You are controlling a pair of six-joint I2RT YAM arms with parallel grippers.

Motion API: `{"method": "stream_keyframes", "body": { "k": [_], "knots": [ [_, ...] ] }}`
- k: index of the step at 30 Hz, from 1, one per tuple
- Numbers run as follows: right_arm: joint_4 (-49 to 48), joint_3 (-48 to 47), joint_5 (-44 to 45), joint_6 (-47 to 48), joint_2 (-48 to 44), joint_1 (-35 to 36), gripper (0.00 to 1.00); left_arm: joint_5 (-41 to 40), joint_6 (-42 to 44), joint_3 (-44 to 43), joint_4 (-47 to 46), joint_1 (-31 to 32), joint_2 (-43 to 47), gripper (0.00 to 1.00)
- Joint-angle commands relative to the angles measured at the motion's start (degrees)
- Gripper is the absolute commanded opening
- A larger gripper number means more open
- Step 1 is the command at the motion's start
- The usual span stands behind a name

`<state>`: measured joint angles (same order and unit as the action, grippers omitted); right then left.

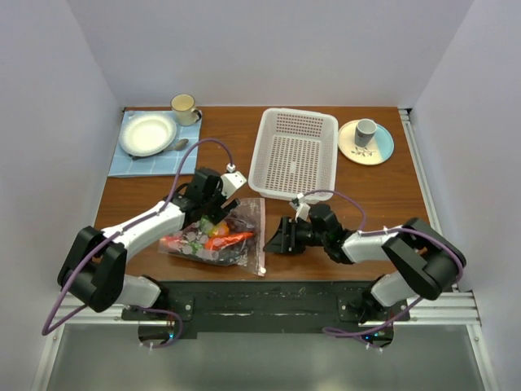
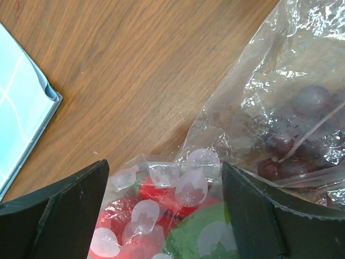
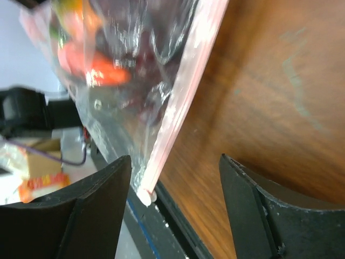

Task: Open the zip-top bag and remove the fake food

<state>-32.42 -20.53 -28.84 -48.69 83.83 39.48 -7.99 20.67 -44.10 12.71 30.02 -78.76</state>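
Bag: zip-top bag point(image 1: 244, 220) by the table's point(image 1: 383, 204) front edge, fake food point(image 1: 220, 238) inside.
Left gripper point(image 2: 161, 172): spread over its corner, empty.
Right gripper point(image 3: 175, 162): spread astride the zip strip point(image 3: 178, 102).
Risk: we pinch both layers, dragging it off.

A white basket point(image 1: 294, 153) sits at twelve o'clock; cup point(image 1: 365, 130) on teal plate point(image 1: 382, 150) at one; mug point(image 1: 184, 107), white plate point(image 1: 147, 133) at eleven.
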Motion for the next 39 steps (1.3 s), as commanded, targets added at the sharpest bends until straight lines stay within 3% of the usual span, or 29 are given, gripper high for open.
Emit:
{"method": "stream_keyframes", "body": {
  "k": [1, 9, 12, 15, 16, 18, 19, 22, 23, 24, 26, 32, 39],
  "knots": [
    [-11.3, 0.5, -5.5, -2.7, 4.2, 1.8, 0.68, -1.9, 1.0, 0.9, -0.7, -0.1, 0.4, 0.91],
    [-37.2, 0.6, -11.8, -12.5, 18.7, 1.8, 0.61, -2.5, 0.8, 0.0, -0.5, -0.1, 0.3, 0.91],
    [-49.2, 0.2, -13.6, -17.9, 25.3, 1.8, 0.5, -2.6, 0.5, -0.5, -0.1, -0.1, 0.5, 0.93],
    [-60.2, -0.3, -15.1, -22.9, 28.8, 1.8, 0.24, -3.4, -0.1, -1.9, 0.7, -0.2, 0.5, 1.0],
    [-61.0, -0.5, -15.4, -23.4, 28.4, 1.7, 0.1, -3.7, -0.3, -2.7, 1.3, -0.1, 1.0, 1.0],
    [-56.6, -1.1, -15.0, -21.7, 24.0, 1.7, 0.0, -4.8, -0.7, -5.7, 2.7, -0.2, 1.8, 1.0],
    [-53.0, -1.4, -14.4, -20.1, 21.2, 1.8, 0.0, -5.0, -1.0, -7.1, 3.4, -0.2, 3.2, 1.0],
    [-28.7, -4.9, -9.6, -8.5, 8.4, 1.9, 0.0, -4.0, -2.1, -14.2, 7.7, -0.2, 6.6, 1.0],
    [-13.3, -6.8, -7.9, -1.0, 5.5, 2.3, 0.0, -2.5, -3.0, -16.0, 8.9, -0.2, 7.6, 1.0],
    [-5.6, -11.4, -5.6, 2.7, 0.1, 2.5, 0.0, -1.8, -3.4, -19.7, 11.4, -0.3, 8.6, 1.0],
    [11.3, -16.4, 1.6, 10.9, -3.0, 3.5, 0.0, 0.9, -4.7, -22.9, 14.2, -0.3, 11.4, 1.0],
    [23.4, -29.8, 6.1, 14.1, 1.1, 3.5, 0.0, 7.6, -5.8, -27.8, 23.1, -0.2, 19.1, 1.0],
    [32.1, -44.8, 7.0, 9.0, 8.6, 3.5, 0.0, 8.0, -1.4, -15.1, 22.6, 0.3, 28.6, 1.0]
  ]
}}
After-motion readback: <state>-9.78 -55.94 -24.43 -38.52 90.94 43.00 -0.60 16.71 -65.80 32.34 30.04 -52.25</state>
